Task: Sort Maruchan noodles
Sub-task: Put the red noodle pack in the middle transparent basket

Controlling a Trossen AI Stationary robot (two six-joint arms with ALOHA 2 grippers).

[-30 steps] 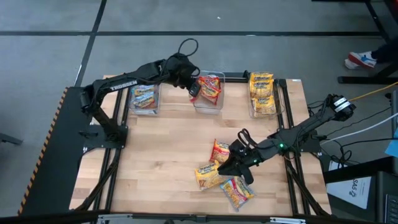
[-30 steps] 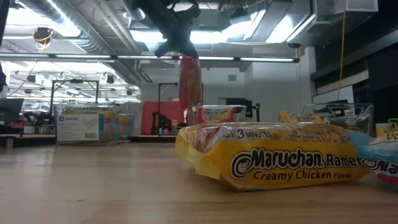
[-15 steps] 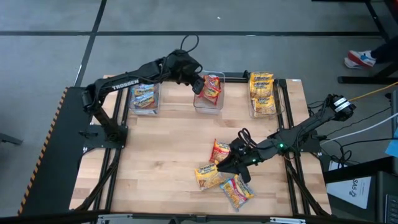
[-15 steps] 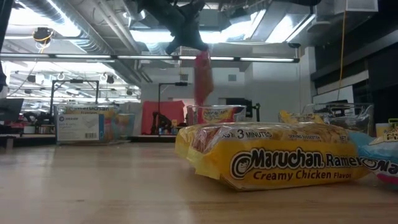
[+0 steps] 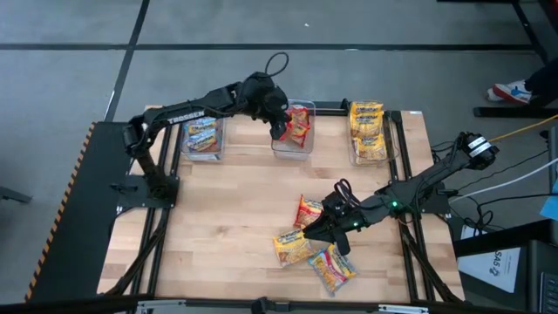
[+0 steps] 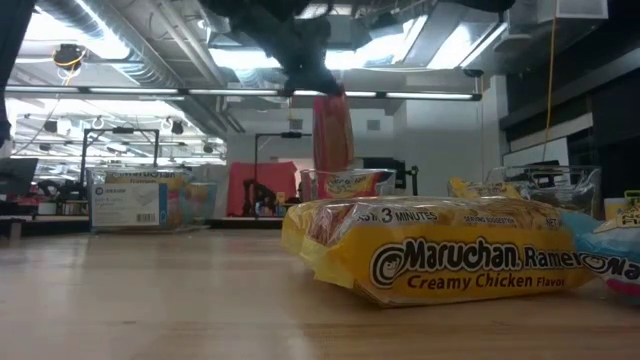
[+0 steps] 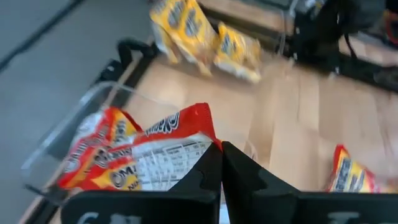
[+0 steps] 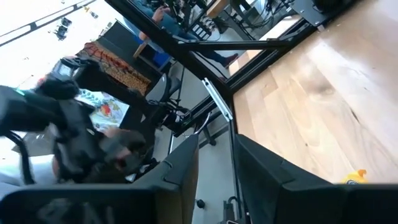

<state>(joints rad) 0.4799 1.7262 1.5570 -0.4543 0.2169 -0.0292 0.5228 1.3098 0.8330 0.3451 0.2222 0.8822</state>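
The left gripper (image 5: 281, 133) has carried its red packet (image 5: 296, 125) further across since a second ago, and it now hangs over the middle bin (image 5: 293, 146), fingers clamped on the packet's edge. More red packets lie in that bin. The bin on its left (image 5: 202, 139) holds blue packets, and the one on its right (image 5: 370, 133) holds yellow packets. The right gripper (image 5: 317, 234) rests well in front of the middle bin, fingers parted, beside a loose cluster: a red packet (image 5: 309, 210), a yellow packet (image 5: 290, 245) and a blue one (image 5: 331, 268) on the table (image 5: 227, 209).
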